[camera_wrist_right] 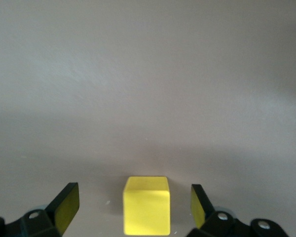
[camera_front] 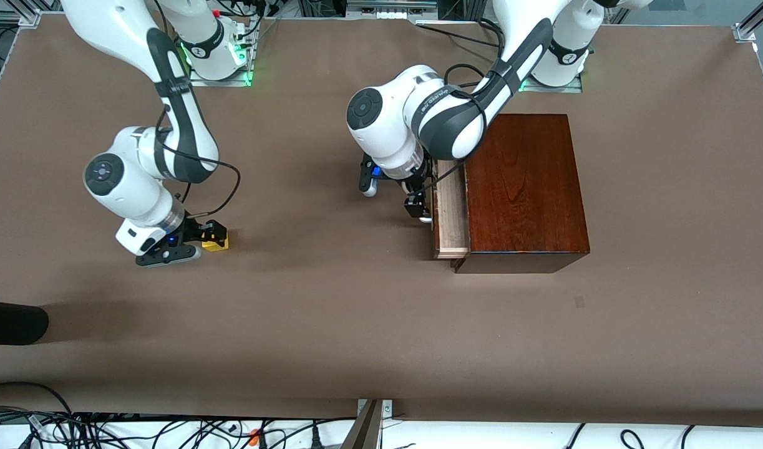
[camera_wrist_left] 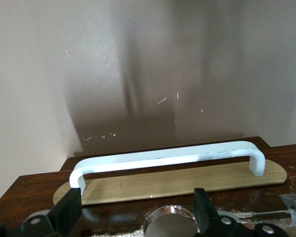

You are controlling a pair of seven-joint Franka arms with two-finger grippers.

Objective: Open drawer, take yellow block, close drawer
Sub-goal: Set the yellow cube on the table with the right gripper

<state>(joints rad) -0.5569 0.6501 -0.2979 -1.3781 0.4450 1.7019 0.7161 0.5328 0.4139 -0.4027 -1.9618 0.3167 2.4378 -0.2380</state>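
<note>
Your right gripper (camera_front: 214, 239) hovers well above the table (camera_front: 331, 324), toward the right arm's end, with its 2 fingers spread apart. The yellow block (camera_front: 217, 244) rests on the table below them; in the right wrist view the block (camera_wrist_right: 146, 205) stands in the gap with bare table showing on each side, so neither finger (camera_wrist_right: 65, 208) touches it. Nothing is pinched here.

Your left gripper (camera_front: 418, 206) is down at the front of the drawer (camera_front: 451, 212), which stands pulled part way out of the dark wooden box (camera_front: 524, 187), its pale light-wood edge showing. In the left wrist view the 2 fingers are spread wide, 1 fingertip (camera_wrist_left: 69, 213) at each lower corner, and the white loop handle (camera_wrist_left: 167, 160) runs across just above them on its pale backing plate, apart from both fingers. That gripper holds nothing.

Taking the front view as a clock face centred on the box, you find the block out at about 9 o'clock, well apart from it, and the drawer's open edge at 9 o'clock. From the right gripper's wrist, the block lies at about 3 o'clock.
</note>
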